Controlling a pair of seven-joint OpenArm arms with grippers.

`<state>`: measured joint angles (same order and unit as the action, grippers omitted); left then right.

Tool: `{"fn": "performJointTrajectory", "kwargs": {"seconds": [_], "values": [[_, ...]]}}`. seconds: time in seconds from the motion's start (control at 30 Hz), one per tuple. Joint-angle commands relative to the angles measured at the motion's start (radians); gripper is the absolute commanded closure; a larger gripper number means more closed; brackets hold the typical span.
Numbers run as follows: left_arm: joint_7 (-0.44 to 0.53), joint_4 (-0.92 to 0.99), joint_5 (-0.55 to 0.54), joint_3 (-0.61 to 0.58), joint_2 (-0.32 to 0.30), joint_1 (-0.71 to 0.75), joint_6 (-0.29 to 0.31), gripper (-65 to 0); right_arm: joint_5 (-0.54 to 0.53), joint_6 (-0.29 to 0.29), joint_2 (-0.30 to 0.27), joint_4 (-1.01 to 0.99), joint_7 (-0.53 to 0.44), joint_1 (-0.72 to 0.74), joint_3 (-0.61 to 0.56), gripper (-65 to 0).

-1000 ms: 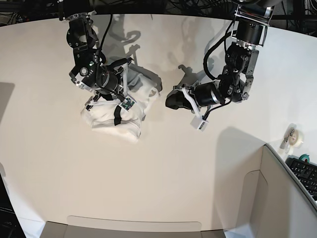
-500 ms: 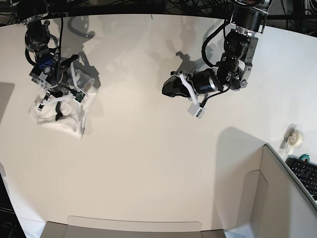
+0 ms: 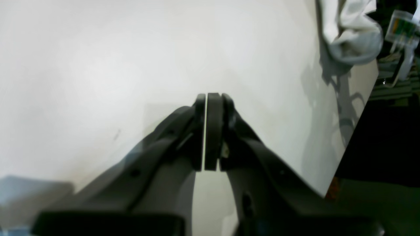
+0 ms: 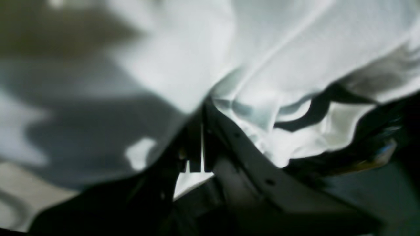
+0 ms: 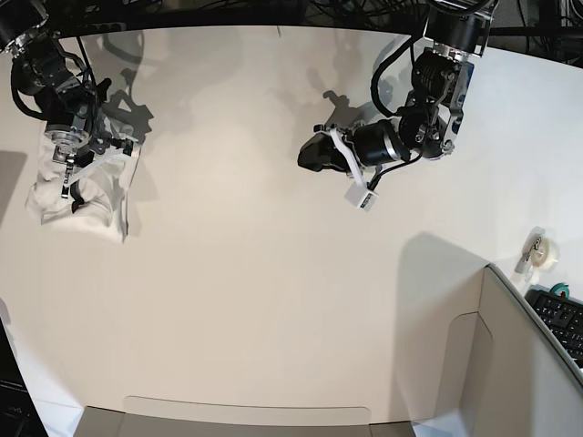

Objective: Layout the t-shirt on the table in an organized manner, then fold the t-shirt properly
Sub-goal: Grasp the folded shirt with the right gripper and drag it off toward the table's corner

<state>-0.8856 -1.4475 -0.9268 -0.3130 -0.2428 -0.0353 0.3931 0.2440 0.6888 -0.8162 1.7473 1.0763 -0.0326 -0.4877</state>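
The t-shirt [image 5: 96,202] is a crumpled white bunch at the far left of the table [image 5: 255,273], half hanging from my right gripper [image 5: 69,178]. In the right wrist view that gripper [image 4: 197,147] is shut on a fold of the t-shirt [image 4: 269,65], whose print is hidden. My left gripper [image 5: 306,157] hovers over the table's far middle, well to the right of the shirt. Its pads [image 3: 213,131] are pressed together with nothing between them. The t-shirt [image 3: 347,29] shows in the top right corner of the left wrist view.
A grey box-like panel [image 5: 510,364] fills the near right corner, with a keyboard [image 5: 560,320] and a tape roll [image 5: 539,250] beside it. The table's left edge [image 5: 11,300] runs close to the shirt. Dark cables hang beyond the curved far edge.
My right arm has carried the bunched t-shirt from the table's middle far to the left. The left gripper has drifted slightly up and stayed shut.
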Motion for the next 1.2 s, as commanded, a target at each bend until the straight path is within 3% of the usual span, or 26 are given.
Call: {"fn": "performJointTrajectory", "kwargs": {"seconds": [0.0, 0.17, 0.27, 0.87, 1.17], "values": [[0.016, -0.019, -0.022, 0.005, 0.0, -0.004, 0.01, -0.1, 0.016, 0.007, -0.025, -0.014, 0.003, 0.006, -0.021, 0.0], [0.016, -0.019, -0.021, 0.005, 0.0, -0.001, 0.01, -0.1, 0.147, 0.006, -0.03, -0.074, -0.035, 0.003, -0.113, 0.0], [0.016, -0.02, -0.021, 0.005, 0.0, 0.015, 0.01, -0.1, 0.18, 0.002, -0.061, -0.088, -0.078, -0.008, -0.136, 0.0], [0.016, -0.031, -0.021, 0.004, 0.001, 0.018, 0.01, -0.1, 0.44, 0.001, -0.119, -0.096, -0.167, -0.063, -0.145, 0.0], [0.016, -0.031, -0.021, 0.004, 0.001, 0.035, 0.01, -0.1, 0.453, 0.001, -0.144, -0.129, -0.164, -0.106, -0.145, 0.0]]}}
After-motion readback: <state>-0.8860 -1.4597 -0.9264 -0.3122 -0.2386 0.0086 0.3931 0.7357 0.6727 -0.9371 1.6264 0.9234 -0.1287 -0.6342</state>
